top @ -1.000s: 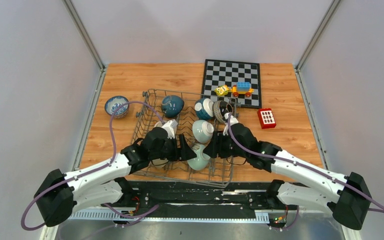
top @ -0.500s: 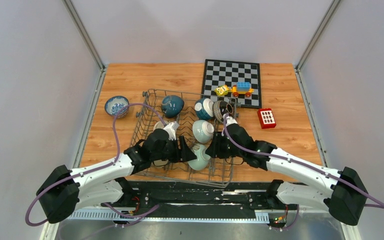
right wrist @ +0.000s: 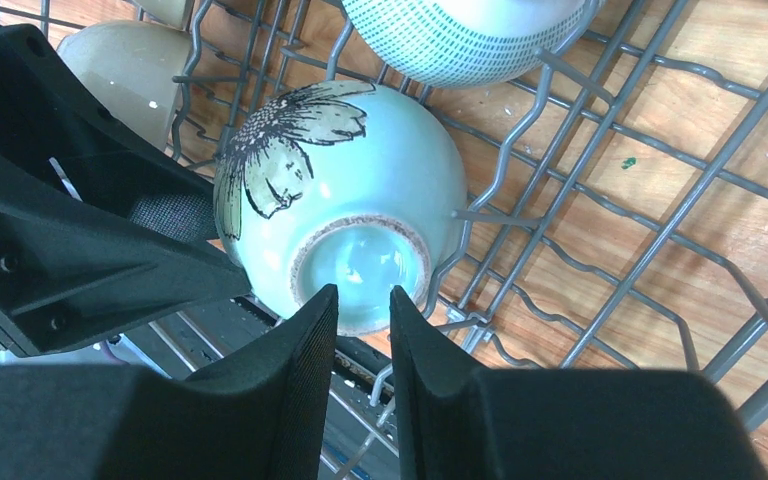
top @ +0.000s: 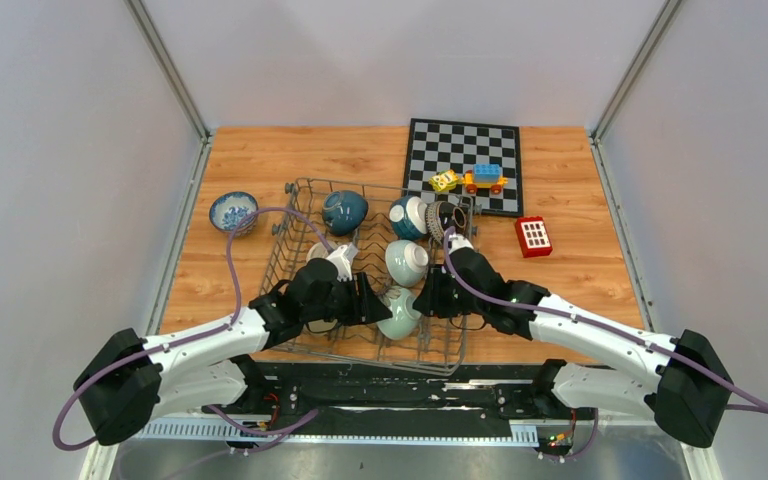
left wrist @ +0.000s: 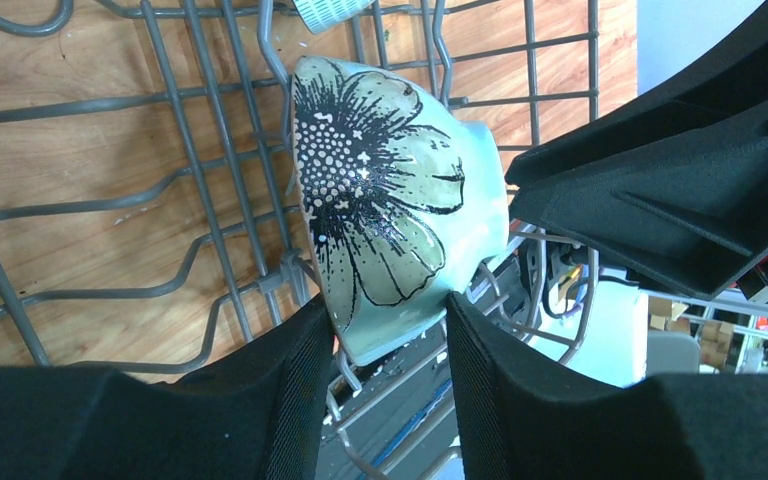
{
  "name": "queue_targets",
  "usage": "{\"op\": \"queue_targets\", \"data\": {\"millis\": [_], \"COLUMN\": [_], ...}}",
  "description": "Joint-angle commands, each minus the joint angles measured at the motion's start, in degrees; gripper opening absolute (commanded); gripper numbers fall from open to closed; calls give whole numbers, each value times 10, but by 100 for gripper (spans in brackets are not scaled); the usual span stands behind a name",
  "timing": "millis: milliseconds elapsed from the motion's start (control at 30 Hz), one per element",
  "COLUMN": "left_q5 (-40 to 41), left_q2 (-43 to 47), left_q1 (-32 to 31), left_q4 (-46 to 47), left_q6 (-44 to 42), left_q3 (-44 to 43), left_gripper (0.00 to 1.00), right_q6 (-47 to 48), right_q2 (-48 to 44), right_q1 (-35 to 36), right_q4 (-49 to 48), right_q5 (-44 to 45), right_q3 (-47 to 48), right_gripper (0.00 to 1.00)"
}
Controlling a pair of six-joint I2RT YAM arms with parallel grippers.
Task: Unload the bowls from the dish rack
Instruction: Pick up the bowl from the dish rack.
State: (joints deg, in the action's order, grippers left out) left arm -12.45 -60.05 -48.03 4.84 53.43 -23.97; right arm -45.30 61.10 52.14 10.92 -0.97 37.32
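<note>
The pale green flower bowl (top: 397,312) lies on its side in the dish rack (top: 280,238), lower middle of the top view. The left hand (left wrist: 388,335) is part open, a finger on either side of the bowl's wall (gripping or not, I cannot tell). The right hand (right wrist: 363,320) is nearly closed at the bowl's foot ring, and I cannot tell whether it has hold.

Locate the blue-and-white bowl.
The blue-and-white bowl sits on the table, left side of the top view, outside the dish rack, beside its far-left corner.
</note>
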Motion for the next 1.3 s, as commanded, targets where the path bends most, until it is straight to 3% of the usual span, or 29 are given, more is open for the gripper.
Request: {"op": "queue_targets", "data": {"millis": [0,367,667,933,1267], "left_q5": [-14,-23,31,94,68], "left_q2": [-4,-14,24,61,17], "left_q1": [-4,-4,-4,-2,2], "left_q4": [53,75,28,23,89], "left_q6": [4,5,10,36,53], "left_q3": [0,-2,3,25,31], "left_gripper": [44,42,71,71,68], "right_q6": [-6,-10,8,10,15], "right_q2": [-1,1,-20,-24,9], "right_q1": [7,7,7,7,4], "right_q4": [16,16,49,53,28], "right_q5": [9,9,56,88,92], "right_q3": [-15,-22,0,13,32], "right_gripper": [29,27,32,35,33]}}
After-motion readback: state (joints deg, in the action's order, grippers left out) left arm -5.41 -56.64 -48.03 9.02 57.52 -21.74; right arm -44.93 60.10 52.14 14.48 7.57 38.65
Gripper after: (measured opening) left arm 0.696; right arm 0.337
